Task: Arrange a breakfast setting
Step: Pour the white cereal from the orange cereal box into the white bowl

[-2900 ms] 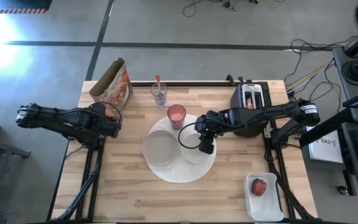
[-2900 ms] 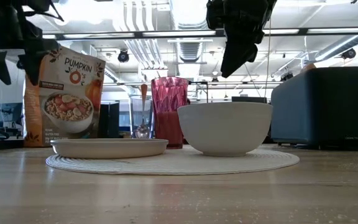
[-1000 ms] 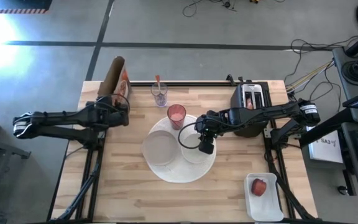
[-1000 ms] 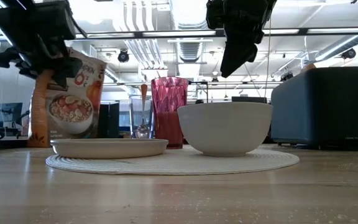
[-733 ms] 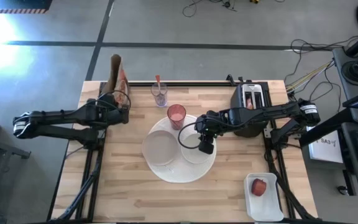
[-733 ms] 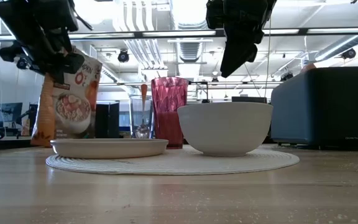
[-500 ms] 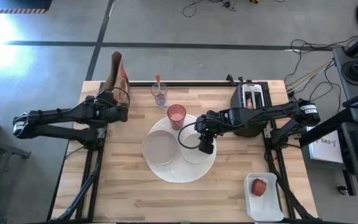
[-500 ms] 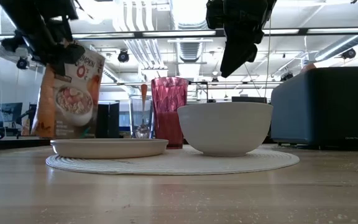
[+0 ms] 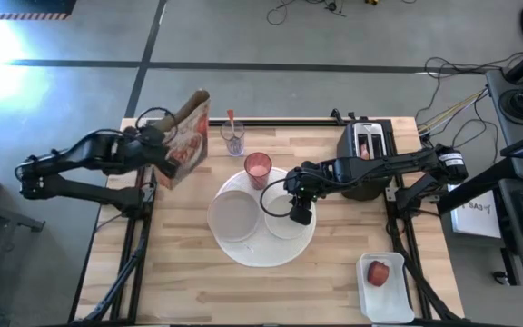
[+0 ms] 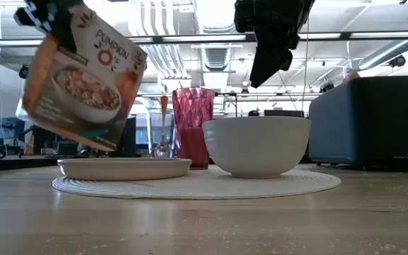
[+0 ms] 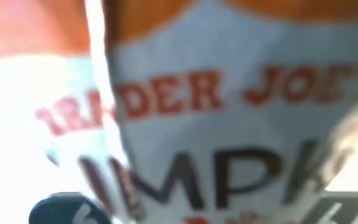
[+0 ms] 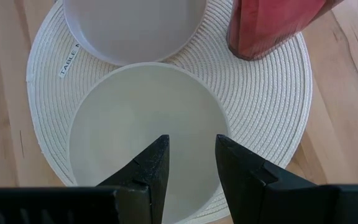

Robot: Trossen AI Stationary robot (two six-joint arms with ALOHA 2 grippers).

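On the desk (image 9: 198,282), the round mat (image 9: 243,247) serves as landmark. Two bowls lie on it side by side: the shallow one (image 9: 232,216) left, the deeper one (image 9: 284,216) right. The tumbler (image 9: 258,168) stands on its far edge. Behind the mat stands a glass with the spoon (image 9: 232,136). The cereal box (image 9: 184,141) hangs tilted above the desk, left of the mat. The toaster (image 9: 366,141) sits far right; the tray with the apple (image 9: 379,272) lies near right.

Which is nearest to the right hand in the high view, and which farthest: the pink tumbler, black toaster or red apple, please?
From the right hand:
1. Pink tumbler, just beyond it toward the table's middle back.
2. Black toaster, at the back right.
3. Red apple, in the front-right white tray.
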